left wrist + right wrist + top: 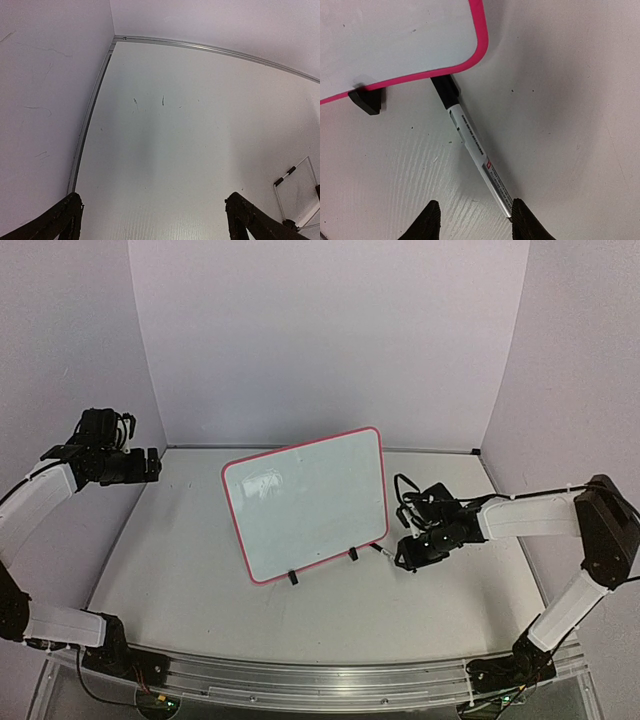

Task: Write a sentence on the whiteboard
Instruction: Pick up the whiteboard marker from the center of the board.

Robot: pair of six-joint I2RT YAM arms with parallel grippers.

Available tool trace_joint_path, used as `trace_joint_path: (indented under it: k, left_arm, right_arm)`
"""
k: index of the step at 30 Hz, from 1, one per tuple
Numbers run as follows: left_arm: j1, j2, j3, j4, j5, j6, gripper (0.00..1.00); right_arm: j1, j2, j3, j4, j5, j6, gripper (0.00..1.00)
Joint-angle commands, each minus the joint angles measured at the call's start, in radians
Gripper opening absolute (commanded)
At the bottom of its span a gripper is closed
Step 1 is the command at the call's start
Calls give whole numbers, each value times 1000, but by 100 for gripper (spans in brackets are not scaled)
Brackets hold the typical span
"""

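Black fingers of the right gripper (475,220) stand apart at the wrist view's bottom edge, the tail of the marker (475,150) just inside one of them, nothing clamped. Mid-bench (200,580), the whiteboard (310,500) stands tilted on its clip feet (293,578), with no writing I can make out. The marker lies flat at its 4 o'clock corner, cap end tucked under the pink frame. Well off at 9 o'clock, the left gripper (155,215) hangs wide apart, empty. This looks like the pickup step: the jaws need centring over the barrel before they close.

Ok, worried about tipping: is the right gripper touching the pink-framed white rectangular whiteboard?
Apart. Right wrist view: bare table separates the right gripper from the whiteboard.
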Motion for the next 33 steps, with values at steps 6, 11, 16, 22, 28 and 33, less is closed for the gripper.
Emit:
trace_joint_path:
  k: [6, 11, 16, 22, 28, 33]
  left_arm:
    - [4, -13, 12, 19, 8, 0, 100]
    - [4, -9, 12, 21, 8, -1, 99]
    - [4, -5, 14, 19, 12, 0, 99]
    - [4, -3, 16, 21, 15, -2, 100]
    - [4, -6, 14, 21, 17, -1, 100]
    - [4, -11, 6, 31, 23, 6, 99]
  right_arm:
    - [-1, 82, 66, -60, 46, -36, 38]
    - [-1, 99, 82, -63, 63, -37, 37]
    - [1, 127, 93, -70, 60, -38, 35]
    - [20, 146, 96, -70, 67, -33, 31]
    - [39, 172, 108, -74, 108, -15, 20]
    - [46, 180, 106, -78, 149, 11, 10]
